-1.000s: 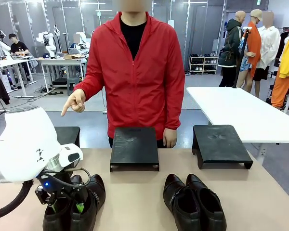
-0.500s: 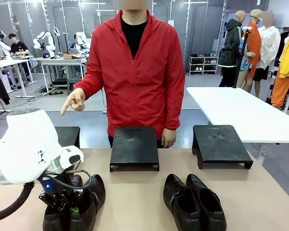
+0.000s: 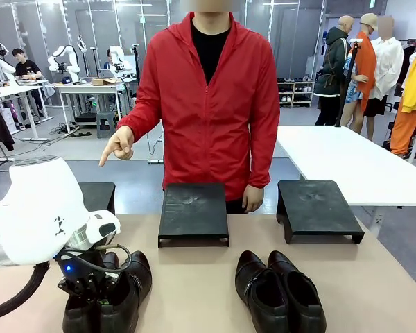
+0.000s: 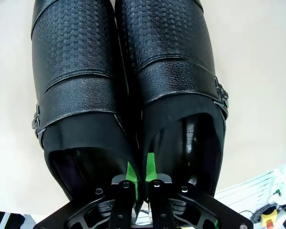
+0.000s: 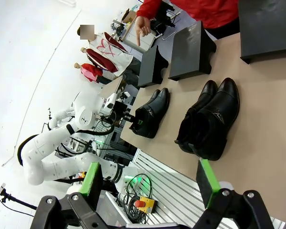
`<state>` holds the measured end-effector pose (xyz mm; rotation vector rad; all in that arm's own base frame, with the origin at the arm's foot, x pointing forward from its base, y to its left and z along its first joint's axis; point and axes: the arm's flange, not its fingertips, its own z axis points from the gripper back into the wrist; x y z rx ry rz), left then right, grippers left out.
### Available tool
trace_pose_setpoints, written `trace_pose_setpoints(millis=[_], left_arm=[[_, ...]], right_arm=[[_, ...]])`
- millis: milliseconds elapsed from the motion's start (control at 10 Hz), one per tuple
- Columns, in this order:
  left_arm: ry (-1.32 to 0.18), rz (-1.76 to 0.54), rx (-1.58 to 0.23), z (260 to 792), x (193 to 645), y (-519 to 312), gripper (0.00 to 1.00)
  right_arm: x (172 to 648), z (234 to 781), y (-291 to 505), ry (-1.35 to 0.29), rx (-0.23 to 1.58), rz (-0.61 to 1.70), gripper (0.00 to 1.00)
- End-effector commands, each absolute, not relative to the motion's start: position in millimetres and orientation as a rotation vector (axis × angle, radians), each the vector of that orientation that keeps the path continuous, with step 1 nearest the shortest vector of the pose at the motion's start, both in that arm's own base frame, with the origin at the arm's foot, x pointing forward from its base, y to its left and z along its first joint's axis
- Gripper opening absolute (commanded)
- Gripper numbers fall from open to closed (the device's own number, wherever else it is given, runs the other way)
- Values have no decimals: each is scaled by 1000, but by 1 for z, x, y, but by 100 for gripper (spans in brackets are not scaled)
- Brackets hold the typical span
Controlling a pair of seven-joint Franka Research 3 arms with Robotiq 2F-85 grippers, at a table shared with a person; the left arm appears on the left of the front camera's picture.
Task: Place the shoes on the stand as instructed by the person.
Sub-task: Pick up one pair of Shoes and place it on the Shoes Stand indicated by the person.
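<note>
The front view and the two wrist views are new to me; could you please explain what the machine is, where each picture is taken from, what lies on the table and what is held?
The machine is two white robot arms with two-finger grippers; the left arm is the white shape in the front view. That view looks from between the arms across the table at the person, whose hand points toward picture left. Each wrist view looks along one gripper's own fingers. Three black stands sit along the table's far edge. The left gripper is shut on the left pair of black shoes, one finger inside each shoe, pinching their inner walls together. The right pair lies untouched. The right gripper is open and holds nothing.
</note>
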<state>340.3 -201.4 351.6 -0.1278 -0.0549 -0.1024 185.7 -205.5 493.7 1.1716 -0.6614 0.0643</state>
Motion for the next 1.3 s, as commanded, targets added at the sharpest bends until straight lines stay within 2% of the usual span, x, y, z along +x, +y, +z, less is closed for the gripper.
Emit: trace_pose_setpoints(millis=[0,300,500,1100,1200], left_arm=[[-109,-124,-116,366,317,-198,0],[-250,-168,-63,489,293,-196,0],[-303,-189,-91,533,291,-163,0],[-440,-154,-110,572,288,-67,0],[-361,-119,-89,560,294,-81,0]], right_arm=[[186,496,-205,-682,1170,78,100],[186,496,-205,-682,1170,78,100],[186,496,-205,-682,1170,78,100],[186,496,-205,-682,1170,78,100],[186,496,-205,-682,1170,78,100]])
